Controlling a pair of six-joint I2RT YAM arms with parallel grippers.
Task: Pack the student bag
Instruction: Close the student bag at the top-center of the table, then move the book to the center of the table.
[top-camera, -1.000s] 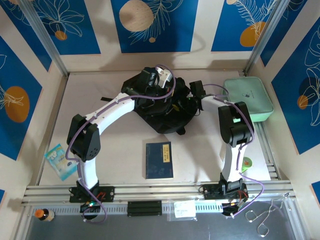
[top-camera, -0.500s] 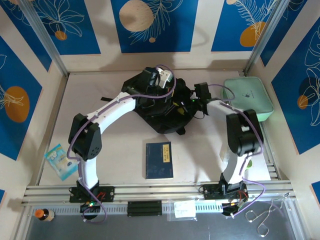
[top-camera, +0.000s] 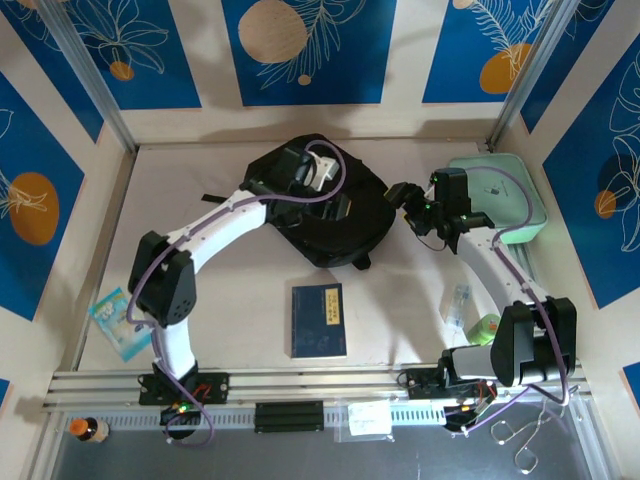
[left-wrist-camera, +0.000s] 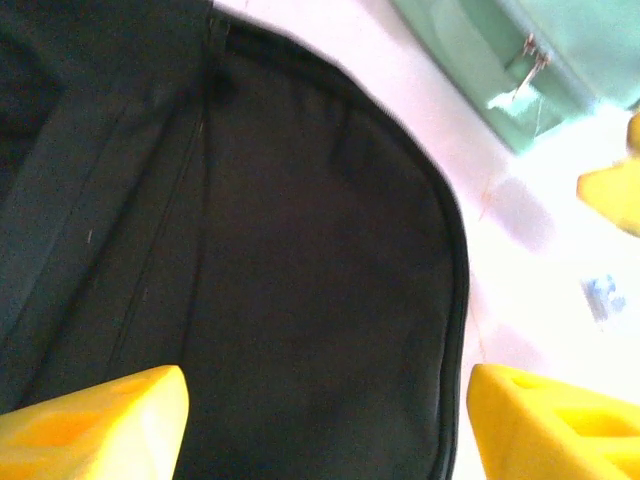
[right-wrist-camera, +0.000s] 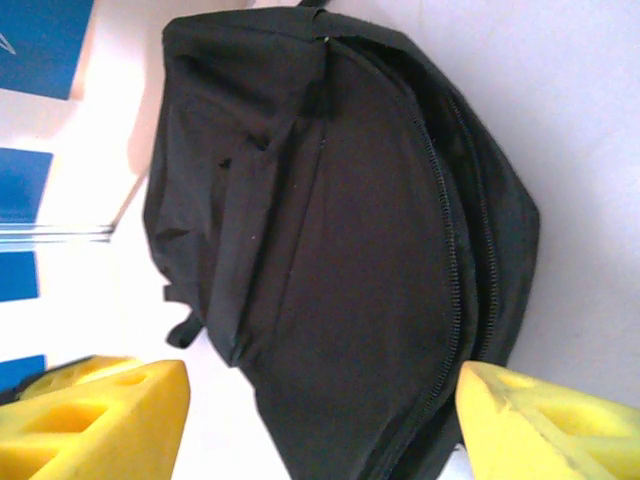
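The student bag (top-camera: 345, 225) is a black rounded backpack lying flat at the middle back of the table. My left gripper (top-camera: 333, 203) hovers over its top, open, with only black fabric below the gap. In the left wrist view the bag (left-wrist-camera: 300, 250) lies under the open gripper (left-wrist-camera: 325, 430), its piped edge curving on the right. My right gripper (top-camera: 406, 198) stands open just right of the bag, apart from it. From the right wrist, the bag (right-wrist-camera: 340, 250) with its zipper lines lies beyond the open gripper (right-wrist-camera: 320, 425).
A mint-green plastic box (top-camera: 500, 195) lies at the back right, also in the left wrist view (left-wrist-camera: 500, 60). A blue book (top-camera: 319, 320) lies in front of the bag. A snack packet (top-camera: 120, 322) lies front left. A small clear item (top-camera: 460, 300) and a green object (top-camera: 485, 326) sit by the right arm.
Both grippers have opened and let go of the bag. The right arm has swung out to the right, away from it. The bag now lies flatter and rounder.
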